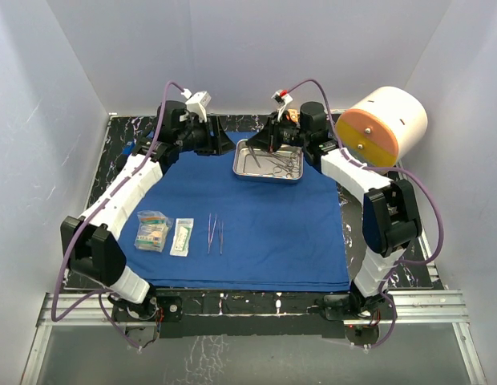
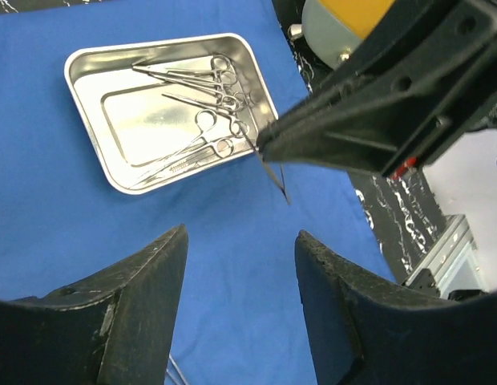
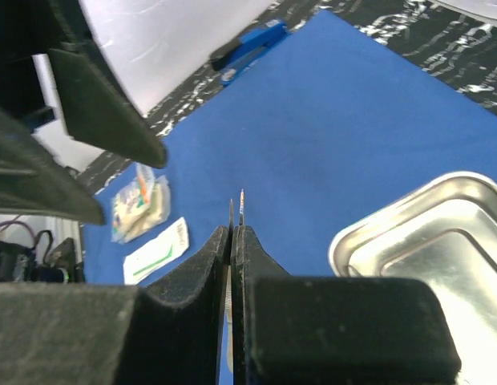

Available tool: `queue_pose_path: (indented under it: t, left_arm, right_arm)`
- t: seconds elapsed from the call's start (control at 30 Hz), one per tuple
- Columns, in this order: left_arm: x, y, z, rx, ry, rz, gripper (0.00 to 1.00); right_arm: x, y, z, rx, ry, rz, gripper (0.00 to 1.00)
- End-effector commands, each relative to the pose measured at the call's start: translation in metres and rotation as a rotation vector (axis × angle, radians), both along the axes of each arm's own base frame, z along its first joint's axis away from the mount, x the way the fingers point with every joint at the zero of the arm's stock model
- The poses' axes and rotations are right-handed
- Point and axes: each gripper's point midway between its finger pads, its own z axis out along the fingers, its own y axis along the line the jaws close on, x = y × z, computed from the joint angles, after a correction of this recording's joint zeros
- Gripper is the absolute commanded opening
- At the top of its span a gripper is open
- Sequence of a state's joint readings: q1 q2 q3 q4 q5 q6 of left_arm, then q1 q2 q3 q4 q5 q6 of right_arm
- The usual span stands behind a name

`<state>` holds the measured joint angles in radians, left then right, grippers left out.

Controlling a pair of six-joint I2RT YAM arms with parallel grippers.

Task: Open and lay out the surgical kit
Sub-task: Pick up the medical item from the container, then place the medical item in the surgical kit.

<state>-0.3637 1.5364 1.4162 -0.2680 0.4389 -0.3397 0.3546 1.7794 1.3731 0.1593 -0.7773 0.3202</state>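
— What sort of place is this?
— A robotics lab test cell. Plain white walls (image 1: 64, 96) box in a black marbled tabletop (image 1: 248, 301).
— What else shows it?
— The left arm (image 1: 128, 184) and right arm (image 1: 349, 172) mounted by an aluminium rail (image 1: 441, 298), with purple cables (image 1: 438, 224) looping loose.

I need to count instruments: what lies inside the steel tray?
The steel tray holds ring-handled clamps piled along one side; the rest of its floor is bare. They overlap, so their number is unclear. The right hand, shut on thin forceps, covers part of its rim.
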Motion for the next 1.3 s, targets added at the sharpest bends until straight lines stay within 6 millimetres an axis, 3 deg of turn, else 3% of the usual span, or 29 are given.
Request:
queue_pose_path:
  t: [0.0,0.37,0.7,0.9,1.1,1.27]
  left_arm:
    - [0.01,-0.011,0.021,-0.094,0.007,0.022,0.53]
    - [0.013,-0.024,0.012,-0.18,0.086,0.016,0.39]
    - [0.017,-0.014,0.003,-0.149,0.097,0.083,0.31]
    - [0.012,-0.016,0.004,-0.166,0.104,0.065,0.3]
    - [0.007,-0.014,0.007,-0.177,0.09,0.059,0.39]
    - [0.009,-0.009,0.004,-0.172,0.091,0.078,0.35]
  right_arm:
    - [-0.028,0.011,0.06,0.119,-0.138,0.121,0.0]
    - [-0.038,0.022,0.045,0.103,-0.135,0.158,0.0]
    - [-0.041,0.027,0.042,0.092,-0.137,0.167,0.0]
    - [-0.037,0.027,0.042,0.087,-0.128,0.141,0.0]
    - [-0.032,0.027,0.036,0.076,-0.114,0.124,0.0]
    - [-0.035,0.029,0.037,0.079,-0.114,0.141,0.0]
